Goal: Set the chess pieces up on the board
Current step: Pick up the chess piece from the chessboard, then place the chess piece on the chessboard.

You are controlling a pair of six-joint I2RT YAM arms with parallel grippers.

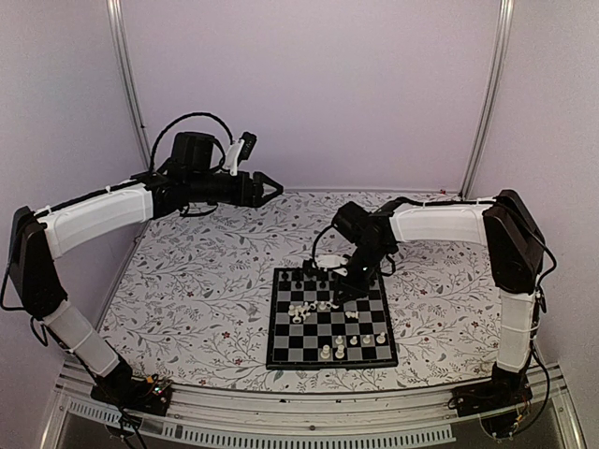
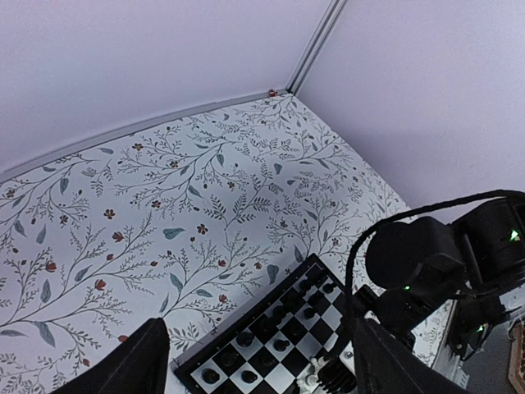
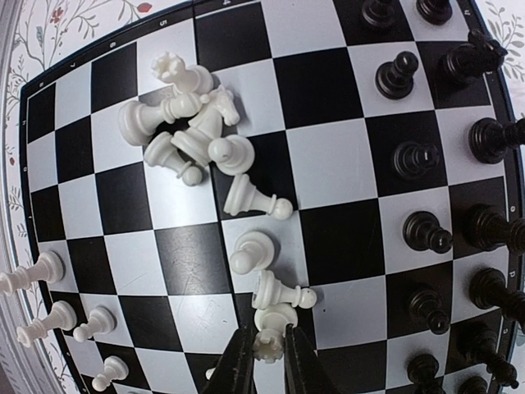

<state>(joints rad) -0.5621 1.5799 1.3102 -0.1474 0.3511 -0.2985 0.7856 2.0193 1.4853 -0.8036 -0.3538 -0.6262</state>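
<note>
Pale lilac walls close in a floral-printed surface (image 1: 187,290). The board (image 1: 281,348) lies on it near the front, right of centre. The black men (image 3: 426,230) stand in two ranks along the far side. White is half done: a few white men (image 3: 53,320) stand along the near edge, while a heap (image 3: 189,123) lies toppled mid-board, with stragglers trailing from it toward the right jaws. Those jaws are down at the end of that trail and closing on one white piece with a notched head, a finger (image 3: 238,365) on each side of it. The left jaws stand wide open and empty, high over the far left of the surface, well apart from the board.

The step in hand looks like lifting this piece to place it on White's side. Two fallen men (image 3: 279,294) lie just beside it, perhaps touching. The lift should therefore go straight up before any sideways travel, or they may be dragged along. The piece is taller than a pawn, and an off-centre pinch could let it swivel or slip out, so it is worth checking that it hangs steady first. Then carry it above the standing heads, lower it base-first onto a free square, and open only once it sits flat.
</note>
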